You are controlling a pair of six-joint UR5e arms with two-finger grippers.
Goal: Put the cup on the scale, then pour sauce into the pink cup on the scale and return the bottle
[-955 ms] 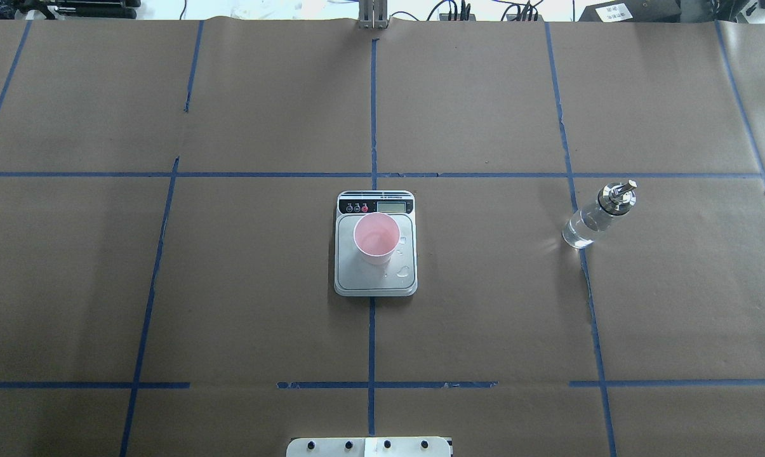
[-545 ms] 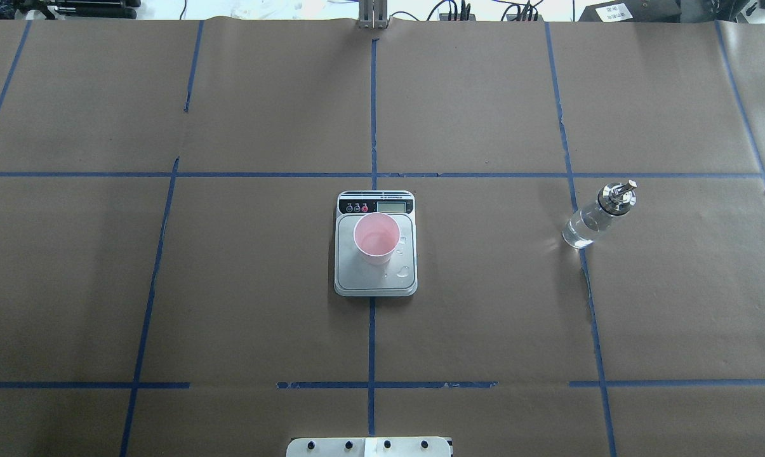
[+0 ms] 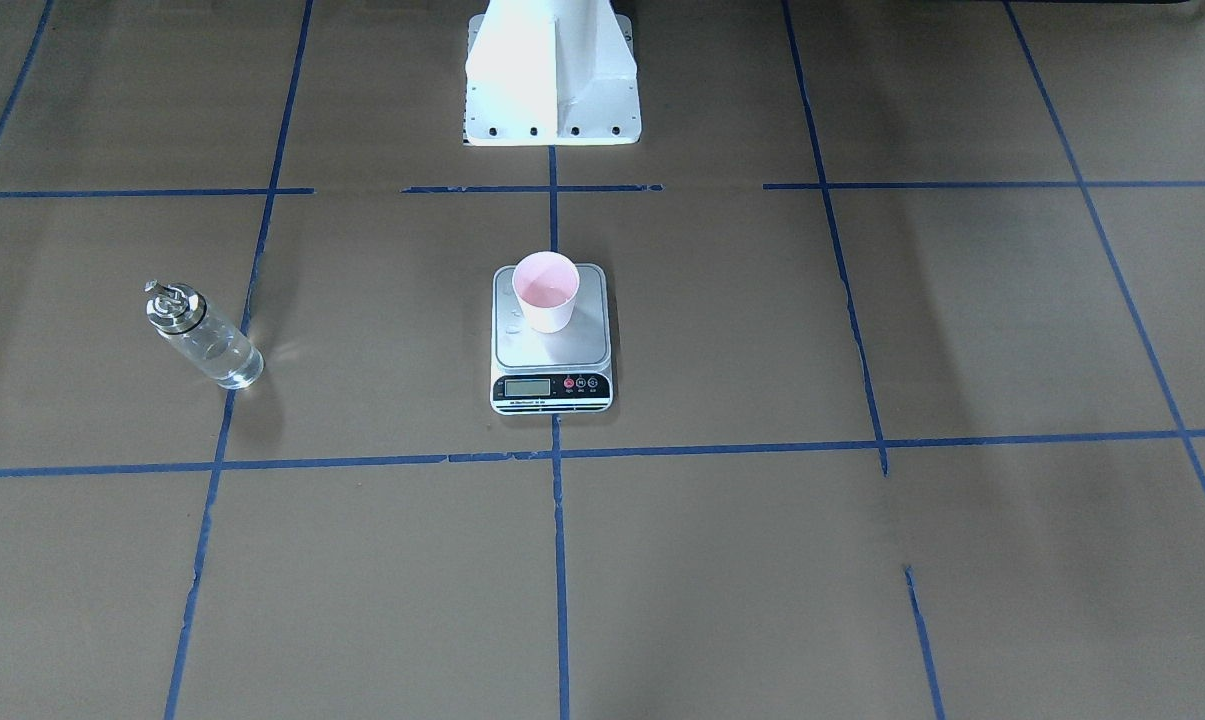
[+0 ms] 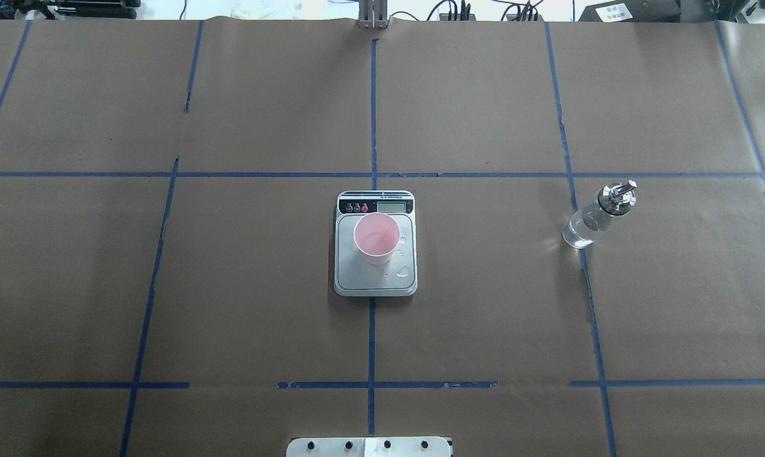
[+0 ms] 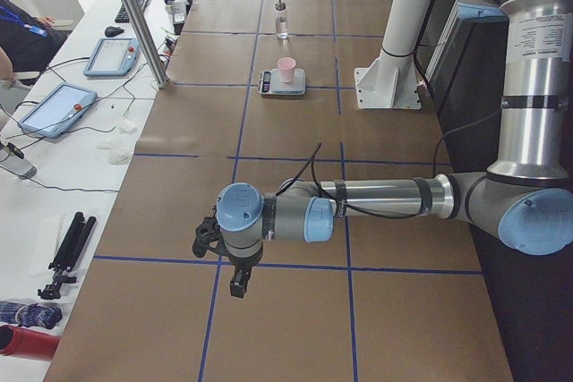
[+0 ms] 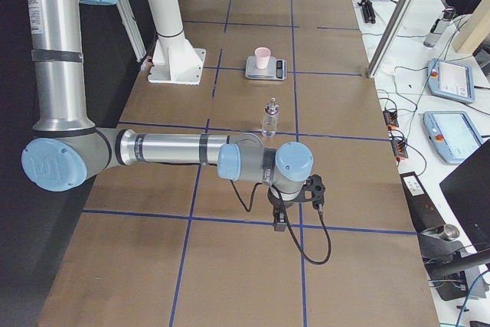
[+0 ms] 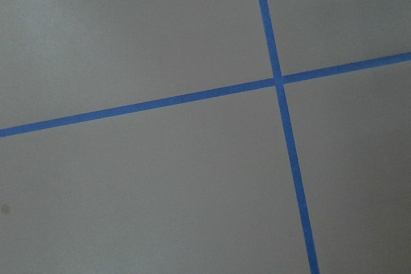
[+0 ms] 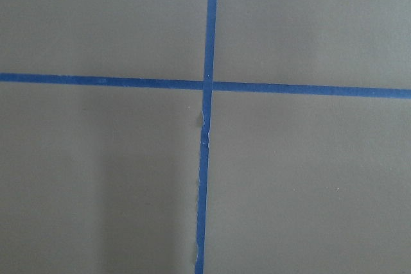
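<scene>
The pink cup stands upright on the silver scale at the table's middle, with a faint liquid level inside it. A few clear drops lie on the platform beside the cup. The glass bottle with its silver spout cap stands upright on the brown paper far to the right, clear sauce in its lower part. Neither arm is near them. The left gripper and the right gripper hang over bare paper at opposite table ends; open or shut I cannot tell.
The white robot pedestal stands behind the scale. Blue tape lines grid the brown paper. Tablets, cables and an aluminium post line the operators' side, where a person's sleeve shows.
</scene>
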